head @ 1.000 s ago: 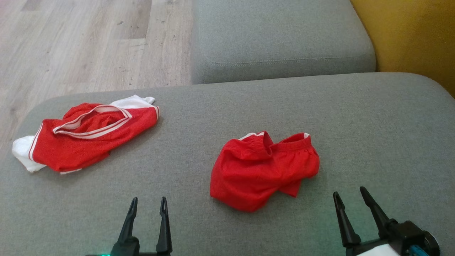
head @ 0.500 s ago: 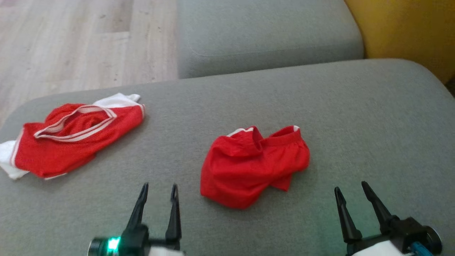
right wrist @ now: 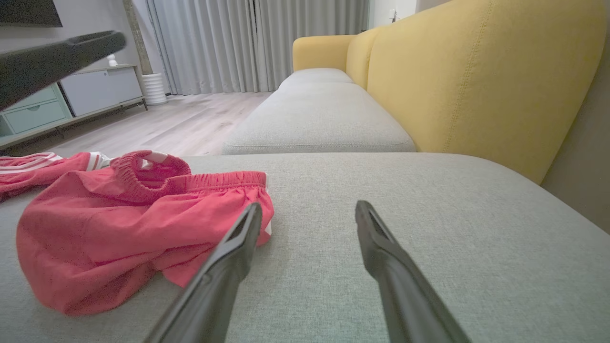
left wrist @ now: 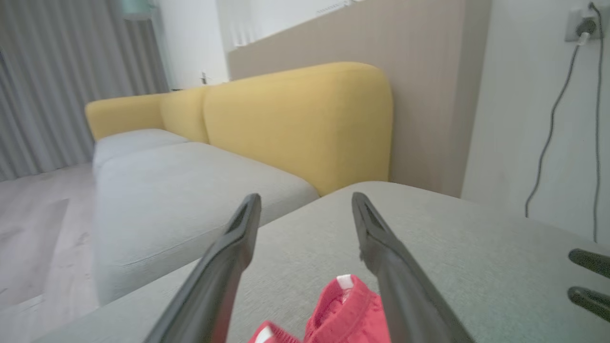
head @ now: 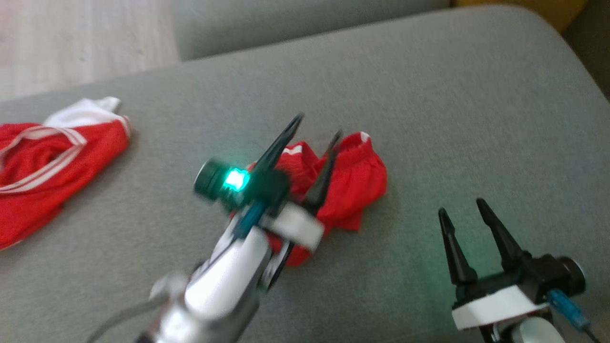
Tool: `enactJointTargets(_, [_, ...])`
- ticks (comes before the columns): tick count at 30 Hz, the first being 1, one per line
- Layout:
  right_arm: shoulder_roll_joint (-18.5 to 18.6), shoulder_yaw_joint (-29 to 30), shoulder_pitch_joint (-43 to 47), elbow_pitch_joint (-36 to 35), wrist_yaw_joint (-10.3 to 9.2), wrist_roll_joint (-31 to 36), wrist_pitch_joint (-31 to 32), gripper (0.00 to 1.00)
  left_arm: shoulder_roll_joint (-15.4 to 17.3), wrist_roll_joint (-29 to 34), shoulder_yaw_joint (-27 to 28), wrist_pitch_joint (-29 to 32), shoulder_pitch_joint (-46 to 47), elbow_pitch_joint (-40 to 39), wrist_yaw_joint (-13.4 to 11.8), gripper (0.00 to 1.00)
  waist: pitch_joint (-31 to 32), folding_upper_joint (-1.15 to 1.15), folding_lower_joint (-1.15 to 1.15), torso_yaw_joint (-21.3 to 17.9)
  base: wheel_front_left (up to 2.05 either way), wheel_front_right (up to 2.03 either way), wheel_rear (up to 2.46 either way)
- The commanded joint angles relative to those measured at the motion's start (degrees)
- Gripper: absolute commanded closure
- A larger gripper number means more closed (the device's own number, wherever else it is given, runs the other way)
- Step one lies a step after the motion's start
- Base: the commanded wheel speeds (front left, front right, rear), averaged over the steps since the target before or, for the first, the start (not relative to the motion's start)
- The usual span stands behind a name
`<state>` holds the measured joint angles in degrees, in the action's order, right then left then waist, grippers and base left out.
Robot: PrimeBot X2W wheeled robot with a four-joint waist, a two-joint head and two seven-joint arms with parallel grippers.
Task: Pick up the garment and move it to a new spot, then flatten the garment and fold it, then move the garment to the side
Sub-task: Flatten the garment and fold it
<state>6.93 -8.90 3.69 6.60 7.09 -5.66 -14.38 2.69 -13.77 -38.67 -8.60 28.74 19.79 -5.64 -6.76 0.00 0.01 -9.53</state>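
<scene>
We reach for the red shorts to pick them up.
They lie right under our left gripper, whose fingers are apart and empty. Our right gripper sits near them, fingers apart too. Next we should dip down and pinch the cloth.

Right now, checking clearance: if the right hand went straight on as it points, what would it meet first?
Probably bare grey cushion; the right hand points past the red shorts lying to its left. Depth unclear.
</scene>
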Motion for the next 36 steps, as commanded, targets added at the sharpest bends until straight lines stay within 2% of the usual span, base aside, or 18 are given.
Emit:
enactJointTargets(1, [0.81, -1.54, -2.65, -2.16, 0.40, -0.53, -0.62, 0.00, 0.19, -3.02, -1.61, 3.06, 6.71, 0.57, -0.50, 0.00, -3.86, 0.00, -0.01, -2.86, 0.00, 0.00, 0.00])
enactJointTargets(10, [0.77, -2.81, -5.74, -1.79, 0.40, -1.59, -0.62, 0.00, 0.19, -16.22, -16.46, 19.13, 22.85, 10.86, -2.51, 0.00, -9.46, 0.00, -0.01, -6.00, 0.00, 0.00, 0.00])
enactJointTargets(15, [0.53, -2.90, -6.80, -1.45, 0.40, -1.95, -0.62, 0.00, 0.19, -22.26, -23.74, 26.83, 27.74, 15.11, -3.09, 0.00, -10.65, 0.00, -0.01, -7.30, 0.00, 0.00, 0.00])
enactJointTargets(17, [0.37, -3.02, -6.96, -1.31, 0.40, -1.95, -0.62, 0.00, 0.19, -24.17, -26.21, 29.43, 28.40, 16.72, -2.39, 0.00, -10.66, 0.00, -0.01, -7.65, 0.00, 0.00, 0.00])
enactJointTargets(18, [0.26, -3.07, -7.01, -1.23, 0.40, -1.93, -0.62, 0.00, 0.19, -25.42, -27.11, 30.54, 28.34, 17.31, -1.77, 0.14, -10.56, 0.00, -0.01, -7.81, 0.00, 0.00, 0.00])
enactJointTargets(19, [0.13, -3.10, -7.02, -1.16, 0.40, -1.91, -0.62, 0.00, 0.19, -26.22, -27.81, 30.72, 28.46, 17.68, -1.36, 0.82, -10.38, 0.00, -0.01, -7.97, 0.00, 0.00, 0.00])
enactJointTargets(20, [0.02, -3.08, -6.99, -1.10, 0.40, -1.89, -0.62, 0.00, 0.19, -26.84, -28.12, 29.72, 28.63, 17.84, -1.18, 1.00, -10.15, 0.00, -0.01, -8.07, 0.00, 0.00, 0.00])
enactJointTargets(23, [-0.31, -2.83, -6.61, -0.79, 0.40, -1.78, -0.62, 0.00, 0.19, -29.18, -28.44, 24.28, 29.07, 17.02, 0.99, 1.00, -8.86, 0.00, -0.01, -8.20, 0.00, 0.00, 0.00])
enactJointTargets(25, [-0.57, -2.70, -6.20, -0.54, 0.40, -1.63, -0.62, 0.00, 0.19, -31.08, -28.77, 20.57, 30.22, 16.00, 4.35, 1.00, -7.58, 0.00, -0.01, -8.21, 0.00, 0.00, 0.00])
enactJointTargets(28, [-0.85, -2.80, -5.39, -0.25, 0.40, -1.36, -0.62, 0.00, 0.19, -33.50, -27.99, 15.60, 33.81, 16.25, 7.81, 1.00, -4.70, 0.00, -0.01, -8.32, 0.00, 0.00, 0.00])
enactJointTargets(36, [-1.22, -1.61, -1.61, -0.07, 0.40, -0.24, -0.62, 0.00, 0.19, -40.62, -22.73, 7.45, 45.58, 19.16, 11.75, 1.00, 2.48, 0.00, -0.01, -7.14, 0.00, 0.00, 0.00])
